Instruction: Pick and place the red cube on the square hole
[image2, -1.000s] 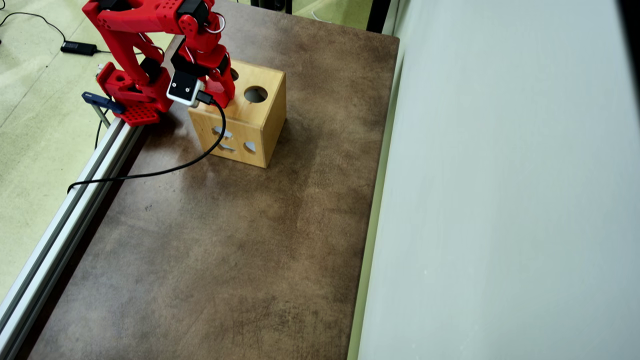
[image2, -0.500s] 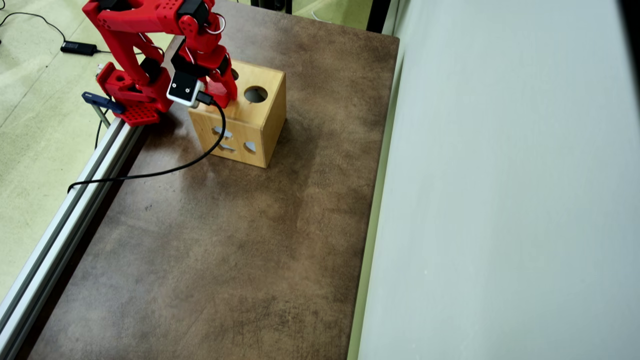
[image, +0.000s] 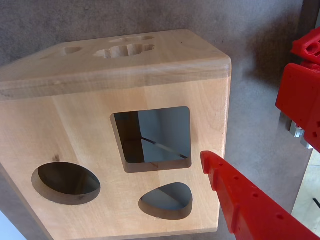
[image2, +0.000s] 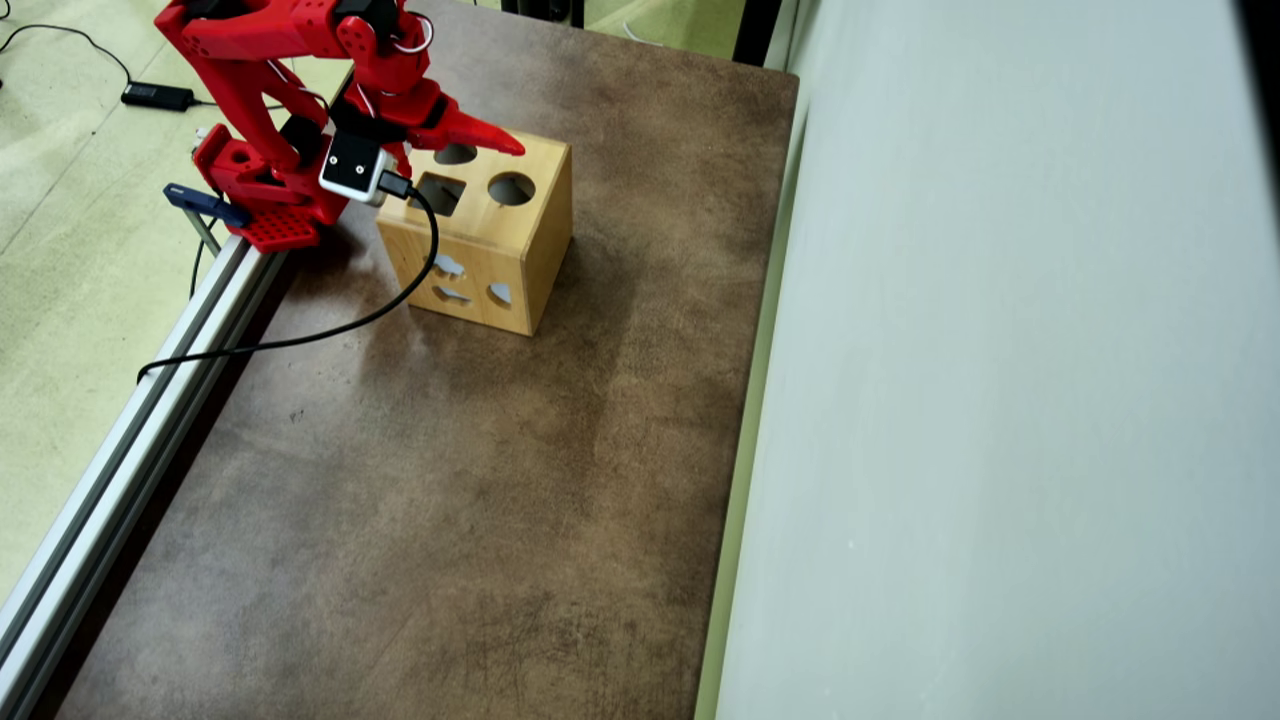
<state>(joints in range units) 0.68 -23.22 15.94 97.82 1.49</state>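
The wooden shape-sorter box stands on the brown tabletop near the arm's red base; its top face carries the square hole, a round hole and a third cut-out partly under the arm; in the wrist view the square hole lies open and uncovered, with an oval-looking round hole to its lower left and a teardrop-shaped hole below it; through the square hole only the dim inside of the box and a thin pale line show, and the red cube is not to be made out in either view, so I cannot tell where it lies; the hand hangs above the far part of the box top in the overhead view, one pointed red finger reaching past the third cut-out toward the box's far edge; in the wrist view one perforated red finger enters from the lower right, its tip just beside the square hole's lower right corner; the hand is wide open; nothing shows between the fingers; a black cable runs from the wrist camera across the tabletop to the aluminium rail at the left edge.
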